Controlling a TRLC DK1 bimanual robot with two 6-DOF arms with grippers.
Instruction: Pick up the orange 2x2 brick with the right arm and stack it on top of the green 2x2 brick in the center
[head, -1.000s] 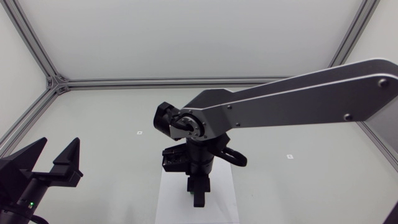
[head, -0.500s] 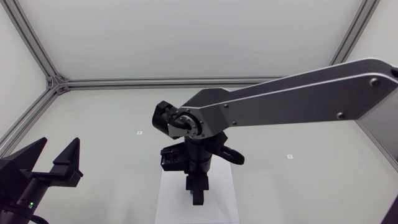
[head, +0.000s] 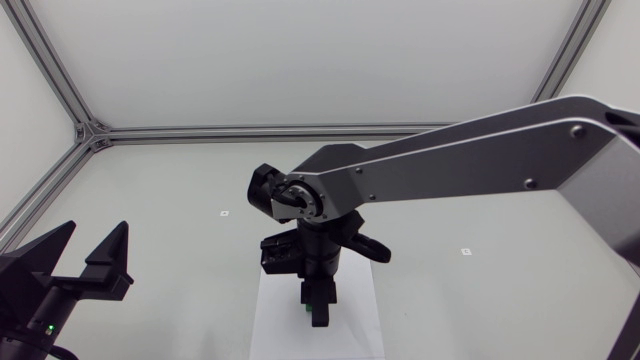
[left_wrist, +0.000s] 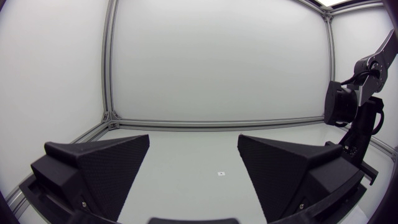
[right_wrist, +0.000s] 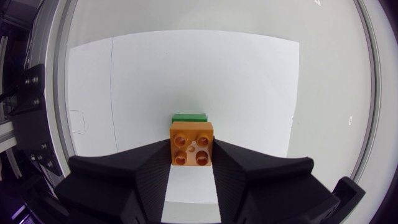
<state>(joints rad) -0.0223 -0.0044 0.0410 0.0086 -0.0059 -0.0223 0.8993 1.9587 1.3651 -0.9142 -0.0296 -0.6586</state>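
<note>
In the right wrist view my right gripper (right_wrist: 191, 163) is shut on the orange 2x2 brick (right_wrist: 191, 144), studs facing the camera. The green 2x2 brick (right_wrist: 189, 117) shows just ahead of and beneath the orange one, resting on a white sheet (right_wrist: 249, 81). From overhead the right arm comes in from the right, and its gripper (head: 318, 308) points down over the white sheet (head: 350, 325). The wrist hides the orange brick there, and only a sliver of green (head: 307, 308) peeks out beside the fingers. My left gripper (head: 85, 262) stands open at the near left, holding nothing.
An aluminium frame (head: 250, 132) runs along the table's back and left edges. Small marks (head: 225, 213) dot the tabletop. The left wrist view shows its open fingers (left_wrist: 99, 165) with my right arm (left_wrist: 351, 118) beyond them at the far side.
The right arm has shifted slightly, its gripper creeping a little toward the table's back. A green sliver now shows beside the fingers. The left arm has not moved.
</note>
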